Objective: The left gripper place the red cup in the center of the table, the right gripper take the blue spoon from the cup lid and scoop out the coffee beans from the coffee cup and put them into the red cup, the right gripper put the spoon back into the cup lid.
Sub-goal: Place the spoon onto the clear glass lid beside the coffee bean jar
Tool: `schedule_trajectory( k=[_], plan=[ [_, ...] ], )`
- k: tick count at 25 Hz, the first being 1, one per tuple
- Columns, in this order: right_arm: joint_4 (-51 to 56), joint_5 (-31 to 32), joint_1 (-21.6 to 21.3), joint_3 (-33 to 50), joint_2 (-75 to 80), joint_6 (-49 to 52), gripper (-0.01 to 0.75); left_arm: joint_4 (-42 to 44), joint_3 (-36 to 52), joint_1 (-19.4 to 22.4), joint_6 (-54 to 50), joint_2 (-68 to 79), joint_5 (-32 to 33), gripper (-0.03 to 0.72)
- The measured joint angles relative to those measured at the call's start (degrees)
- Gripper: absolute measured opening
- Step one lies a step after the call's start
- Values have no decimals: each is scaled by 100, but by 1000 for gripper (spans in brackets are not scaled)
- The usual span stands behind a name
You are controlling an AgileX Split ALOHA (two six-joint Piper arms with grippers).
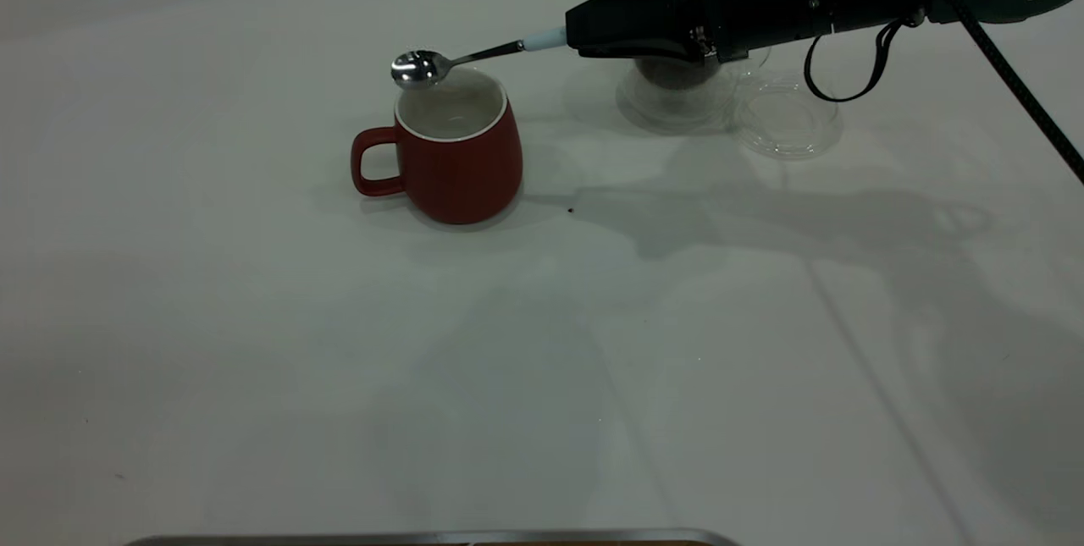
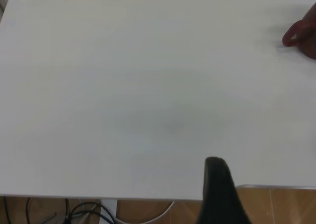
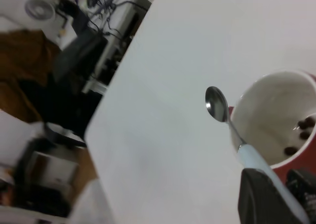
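We see the black angular right gripper point(image 1: 584, 36) reaching in from the 2 o'clock side of the large white matte table point(image 1: 254, 360). Its fingers are closed on the pale blue handle of the small blue spoon point(image 1: 457, 62) with the shiny metal bowl, and this bowl hangs just over the far rim of the squat dark red ceramic mug, the red cup point(image 1: 453, 157). The red cup stands a little toward 11 o'clock from the middle of the table, with its loop handle pointing to 9 o'clock. In the right wrist view the spoon bowl looks empty, and we count about four dark coffee beans point(image 3: 301, 130) lying inside the red cup.

The small clear glass coffee cup point(image 1: 677, 85) stands at about 1 o'clock, mostly hidden under the gripper, and the round clear glass cup lid point(image 1: 788, 118) lies just beside it, toward 3 o'clock. One small dark crumb point(image 1: 572, 210) (perhaps a fallen bean, we cannot tell) lies near the red cup.

We judge the spoon to be light, stiff and smooth, so it can turn between the fingers; the hold on the thicker blue handle seems to us the right place. The glass lid is fragile and slippery, so the spoon should go down on it gently.

We count one red cup, one spoon, one glass cup and one lid. Of the left gripper point(image 2: 219, 192) only one dark finger shows, near the table edge, and we cannot tell its state.
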Motion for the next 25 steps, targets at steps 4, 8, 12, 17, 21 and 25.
schedule_trajectory(
  k=[4,8,12,17,21,25],
  plan=[
    [0,25,-42,0,-45,1112,115,0,0,0,0,0,0,537],
    [-228,-420,-73,0,-432,1982,114,0,0,0,0,0,0,537],
    [-750,-980,-120,0,-1024,2916,114,0,0,0,0,0,0,537],
    [-1397,-1055,-494,5,-1447,3851,114,0,0,0,0,0,0,537],
    [-1749,-1055,-833,15,-1565,4348,114,0,0,0,0,0,0,537],
    [-1818,-1055,-1148,111,-1572,4472,114,0,0,0,0,0,0,537]
  ],
)
